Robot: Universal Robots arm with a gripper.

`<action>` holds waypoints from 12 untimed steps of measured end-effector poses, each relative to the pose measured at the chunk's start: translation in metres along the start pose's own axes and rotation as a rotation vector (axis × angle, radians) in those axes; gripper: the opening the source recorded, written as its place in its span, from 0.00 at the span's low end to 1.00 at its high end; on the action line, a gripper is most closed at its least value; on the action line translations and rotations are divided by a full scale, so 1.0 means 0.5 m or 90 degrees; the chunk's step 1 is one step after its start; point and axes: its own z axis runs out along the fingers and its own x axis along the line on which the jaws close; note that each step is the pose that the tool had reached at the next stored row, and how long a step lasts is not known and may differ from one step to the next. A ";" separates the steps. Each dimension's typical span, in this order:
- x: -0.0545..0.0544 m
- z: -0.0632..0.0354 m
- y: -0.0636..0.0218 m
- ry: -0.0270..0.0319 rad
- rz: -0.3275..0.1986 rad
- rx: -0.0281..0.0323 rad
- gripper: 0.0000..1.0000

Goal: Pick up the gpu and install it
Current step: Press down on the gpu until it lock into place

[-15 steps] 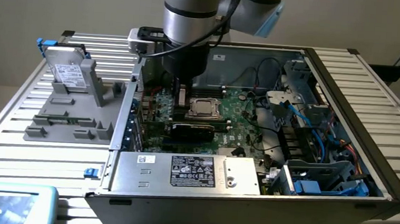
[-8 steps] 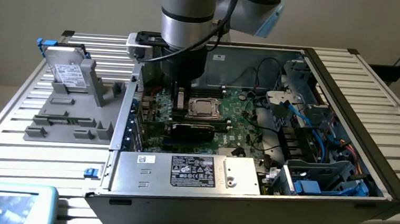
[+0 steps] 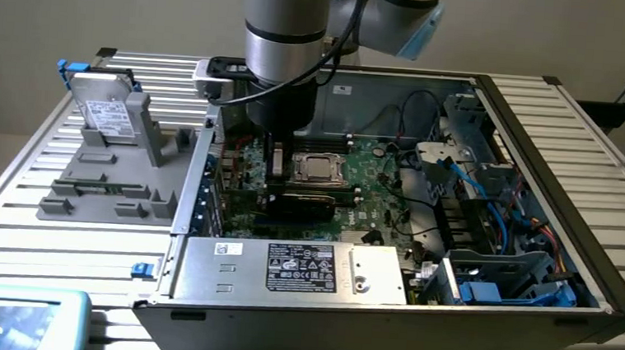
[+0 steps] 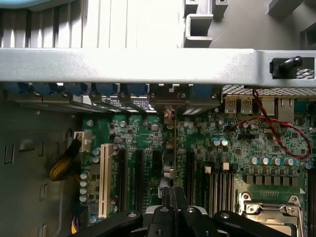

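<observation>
The gpu (image 4: 172, 148) appears edge-on in the wrist view as a thin card standing upright over the green motherboard (image 4: 222, 148). Its silver end bracket (image 4: 169, 98) sits against the rear wall of the case (image 4: 123, 64), in line with the black expansion slots. My gripper (image 4: 174, 200) is shut on the card's near end, its black fingers (image 4: 163, 217) on either side. In the exterior view the arm (image 3: 281, 65) reaches straight down into the open computer case (image 3: 535, 141), near its left wall, and the card shows just in front of the gripper.
A silver drive with a white label (image 3: 108, 111) stands on a grey fixture (image 3: 103, 185) at the exterior view's left. Inside the case are the CPU socket (image 3: 319, 169), the power supply (image 3: 295, 269), blue cables (image 3: 477, 182) and red wires (image 4: 276, 133).
</observation>
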 end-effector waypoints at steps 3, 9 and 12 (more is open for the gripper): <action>-0.001 0.005 0.002 0.0003 0.000 0.0014 0.12; -0.002 0.013 0.005 -0.0004 0.000 0.0031 0.12; -0.002 0.013 0.006 0.0000 0.000 0.0028 0.12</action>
